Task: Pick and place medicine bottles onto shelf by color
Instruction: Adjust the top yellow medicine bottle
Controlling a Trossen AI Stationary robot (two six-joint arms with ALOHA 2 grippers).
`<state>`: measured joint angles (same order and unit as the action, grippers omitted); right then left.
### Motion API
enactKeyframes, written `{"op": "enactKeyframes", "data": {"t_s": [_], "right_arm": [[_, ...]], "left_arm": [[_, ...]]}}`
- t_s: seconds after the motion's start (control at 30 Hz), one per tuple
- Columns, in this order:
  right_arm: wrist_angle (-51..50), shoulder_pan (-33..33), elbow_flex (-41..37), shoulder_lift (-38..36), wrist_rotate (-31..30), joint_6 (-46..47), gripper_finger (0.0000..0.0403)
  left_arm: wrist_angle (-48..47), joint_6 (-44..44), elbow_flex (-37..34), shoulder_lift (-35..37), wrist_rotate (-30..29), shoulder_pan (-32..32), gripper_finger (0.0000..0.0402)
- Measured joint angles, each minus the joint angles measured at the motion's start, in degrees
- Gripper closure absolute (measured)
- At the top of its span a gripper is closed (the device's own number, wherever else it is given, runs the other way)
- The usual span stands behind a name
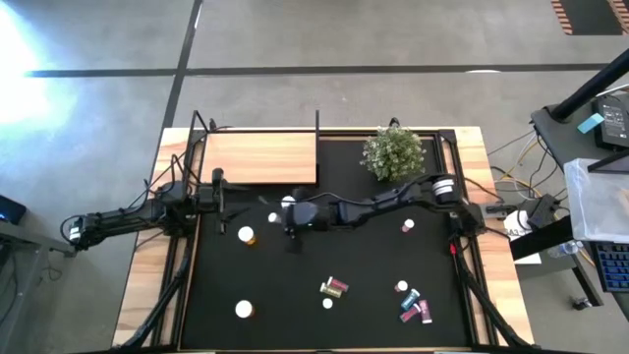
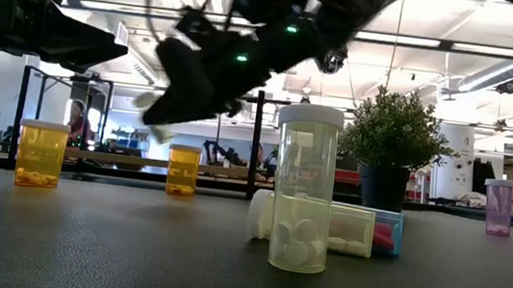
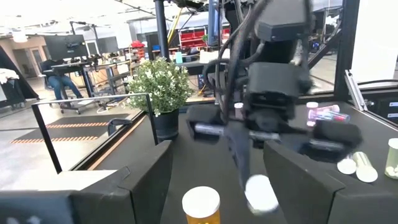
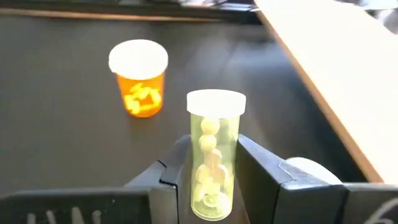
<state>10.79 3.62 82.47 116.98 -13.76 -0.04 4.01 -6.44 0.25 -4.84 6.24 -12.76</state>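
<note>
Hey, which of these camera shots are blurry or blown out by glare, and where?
Low view: the right hand overhead is motion-smeared, bright ceiling lights behind it. Left wrist view: that same arm is blurred, the plant sharp. High view: white glare on the floor at the upper left. Right wrist view: crisp on the yellowish bottle.

My high cam looks straight down on the whole black mat [image 1: 324, 324] from well above; low cam sits at mat level, facing across to the plant [image 2: 395, 131] and the room behind, v. close to a yellowish bottle [image 2: 304, 188]. L wrist cam faces the R arm and that plant; R wrist cam looks close down at the orange bottle [image 4: 140, 78], which the high and low cams share.
</note>
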Motion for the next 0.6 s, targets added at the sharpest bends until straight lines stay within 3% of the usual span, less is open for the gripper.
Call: {"op": "enactKeyframes", "data": {"t_s": [0.3,0.47,0.6], "right_arm": [[36.9,0.1,-25.3,-6.0,-4.0,6.5,0.0307],[48.5,0.2,-32.1,-4.5,-5.2,7.7,0.0307],[51.7,0.2,-34.1,-2.8,-6.3,8.2,0.0307]], "left_arm": [[0.0,0.0,0.0,-0.1,0.0,0.0,0.0166],[0.0,0.0,0.0,0.0,0.0,0.0,0.0166],[0.0,0.0,0.0,0.0,0.0,0.0,0.0166]]}}
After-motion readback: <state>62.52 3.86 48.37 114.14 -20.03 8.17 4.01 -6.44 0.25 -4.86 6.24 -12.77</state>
